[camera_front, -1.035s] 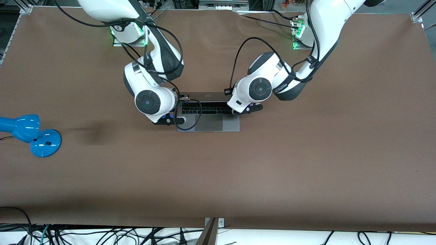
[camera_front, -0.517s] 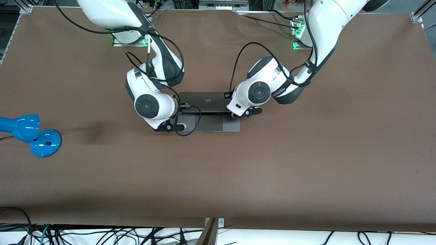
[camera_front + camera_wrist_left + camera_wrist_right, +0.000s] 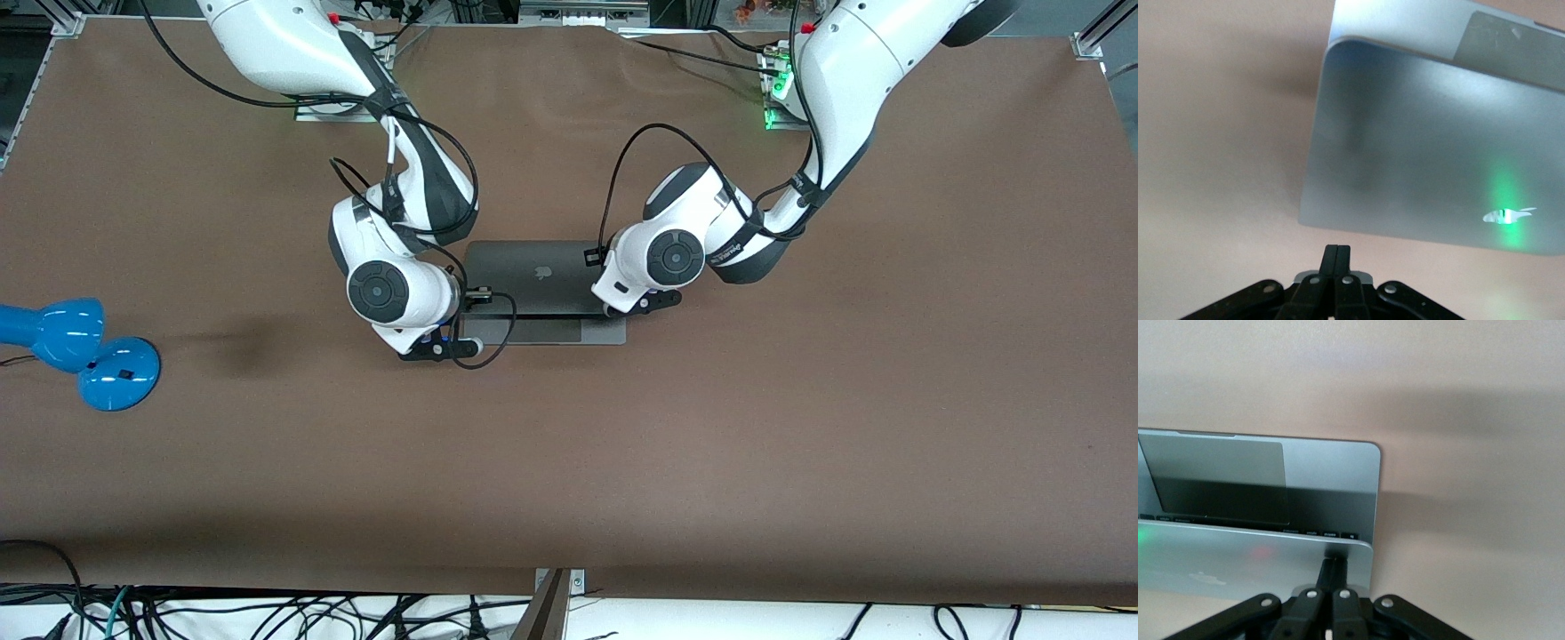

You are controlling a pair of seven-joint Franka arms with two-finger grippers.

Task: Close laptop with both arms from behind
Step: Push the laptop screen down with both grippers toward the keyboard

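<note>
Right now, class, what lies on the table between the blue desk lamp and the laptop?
In the front view, only bare brown table lies between the blue desk lamp and the laptop; the right gripper sits at the laptop's edge.

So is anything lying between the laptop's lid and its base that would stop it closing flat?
Nothing visible does. The lid is tilted partway down over the base; the exposed palm rest and trackpad are bare. The left tool and right tool, both shut, are at the lid's two ends.
</note>
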